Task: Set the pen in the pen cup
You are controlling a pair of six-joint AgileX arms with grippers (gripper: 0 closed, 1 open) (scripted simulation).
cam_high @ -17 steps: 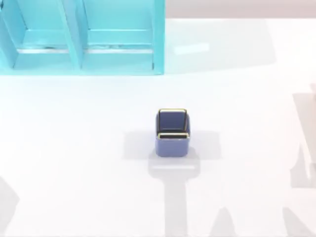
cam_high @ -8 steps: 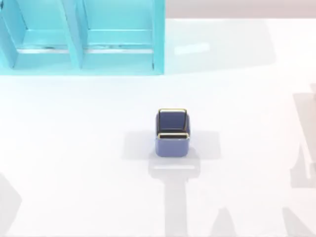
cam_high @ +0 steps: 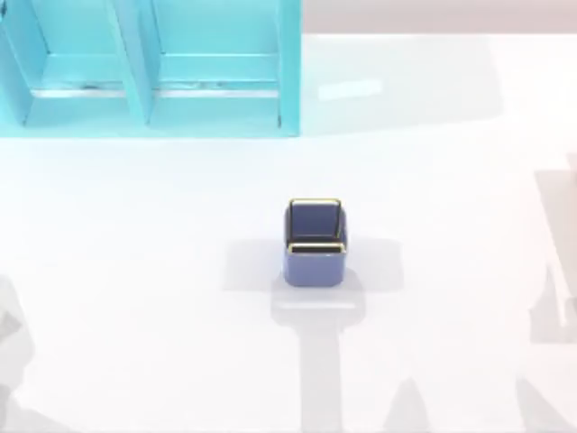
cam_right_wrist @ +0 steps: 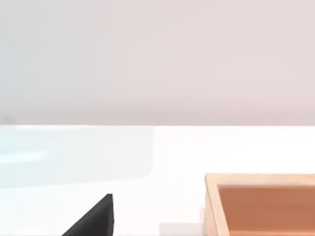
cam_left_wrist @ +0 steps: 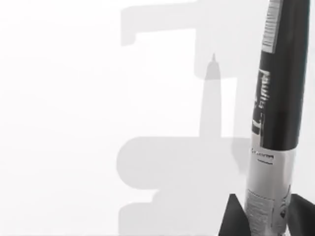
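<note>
Top view: white table [cam_high: 135, 271], pen cup [cam_high: 315, 244] at its centre, turquoise shelf unit [cam_high: 149, 68] at the far-left corner. Left wrist view: your left gripper [cam_left_wrist: 263, 216] clamps the pen [cam_left_wrist: 273, 123] above bare table; carry it over the cup next. Right wrist view: right gripper [cam_right_wrist: 93, 219] idle by a wooden tray [cam_right_wrist: 261, 204], fingers unreadable.

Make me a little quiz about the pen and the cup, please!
1. True or false: the pen is already inside the cup.
2. Which gripper holds the pen? A) left gripper B) right gripper
3. Fill in: the cup's rim is ____ coloured.

Key:
1. False; the cup holds nothing, and the pen is clamped between dark fingers in the left wrist view.
2. A.
3. Gold.
</note>
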